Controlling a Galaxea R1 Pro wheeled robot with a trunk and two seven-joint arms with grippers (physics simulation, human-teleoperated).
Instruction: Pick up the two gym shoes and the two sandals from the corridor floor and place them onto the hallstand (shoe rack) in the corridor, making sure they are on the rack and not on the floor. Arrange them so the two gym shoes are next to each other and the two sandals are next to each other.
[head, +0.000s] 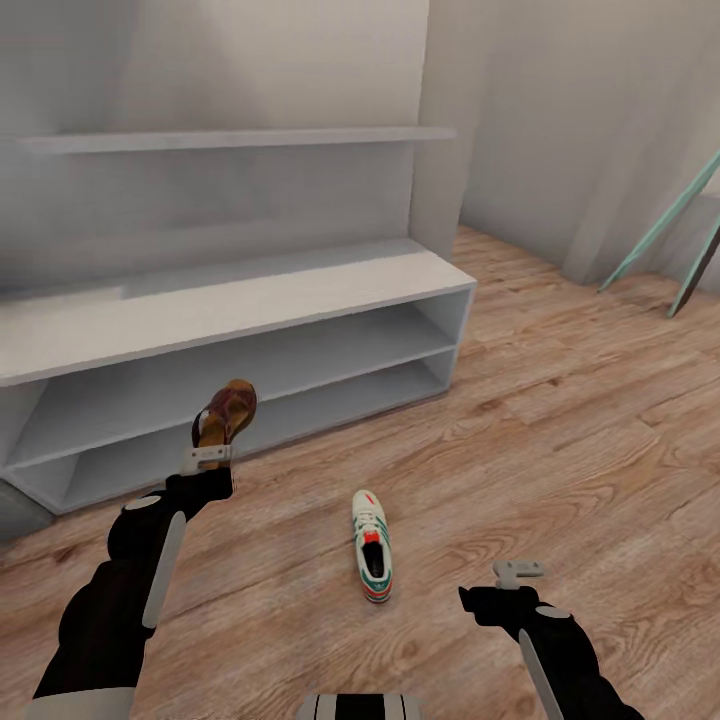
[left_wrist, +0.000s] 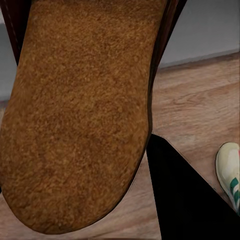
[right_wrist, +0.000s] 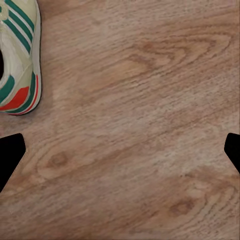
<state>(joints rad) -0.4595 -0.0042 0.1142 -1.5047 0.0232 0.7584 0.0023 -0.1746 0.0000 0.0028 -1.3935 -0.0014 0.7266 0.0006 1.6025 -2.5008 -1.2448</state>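
Note:
My left gripper (head: 208, 456) is shut on a brown-maroon sandal (head: 226, 412) and holds it in the air, in front of the lower shelves of the pale grey hallstand (head: 250, 300). In the left wrist view the sandal's tan sole (left_wrist: 75, 115) is pressed against one dark finger (left_wrist: 185, 200). One white gym shoe (head: 372, 545) with green stripes lies on the wood floor (head: 560, 420) between my arms. My right gripper (head: 518, 572) hovers open over bare floor to the shoe's right. The shoe's heel (right_wrist: 17, 60) lies beside that gripper, apart from its fingertips (right_wrist: 10, 155).
The hallstand's upper shelf (head: 240, 140) runs along the back panel. A wall corner stands past the rack's right end. Two thin slanted poles (head: 660, 245) lean by the far right wall. The toe of the gym shoe (left_wrist: 230, 175) points toward the hallstand.

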